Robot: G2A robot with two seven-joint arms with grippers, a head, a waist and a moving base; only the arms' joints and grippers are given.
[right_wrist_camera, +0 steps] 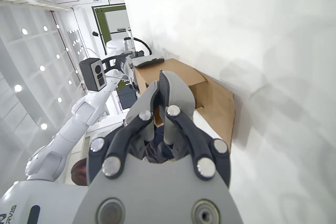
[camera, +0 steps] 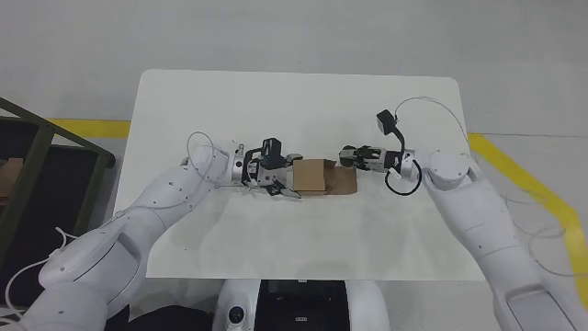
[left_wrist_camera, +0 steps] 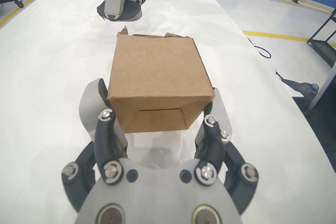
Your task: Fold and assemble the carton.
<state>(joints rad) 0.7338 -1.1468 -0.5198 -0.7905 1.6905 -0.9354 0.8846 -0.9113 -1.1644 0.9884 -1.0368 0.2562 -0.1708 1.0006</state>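
Grips the carton (camera: 310,176) (left_wrist_camera: 155,70) with the left gripper (camera: 281,182) (left_wrist_camera: 157,104), fingers (left_wrist_camera: 89,101) spread wide around the closed end and pressed against two opposite side walls. Rests the brown carton on the white table (camera: 276,101) (left_wrist_camera: 47,51), near the middle, lying lengthwise between the two arms. Turns a tucked-in end face, with a narrow slot across it, toward the left wrist camera. Leaves the opposite end open, with one flap (camera: 344,182) (right_wrist_camera: 218,109) lying flat on the tabletop beyond the carton and ragged flap edges poking up past the top panel. Holds the right gripper (camera: 344,156) (left_wrist_camera: 111,15) (right_wrist_camera: 160,78) just beside that open end, near the corner toward the table's far edge, apart from the left gripper with the whole length of the carton between. Presses its two fingers together at the tips, closed tight. Cannot tell of any cardboard pinched between them, nor of contact with the carton's edge. Points both grippers toward each other along the table, left one clamped on the carton, right one pinched closed near the loose flaps. Shows plain brown cardboard on the top panel, with crisp straight edges
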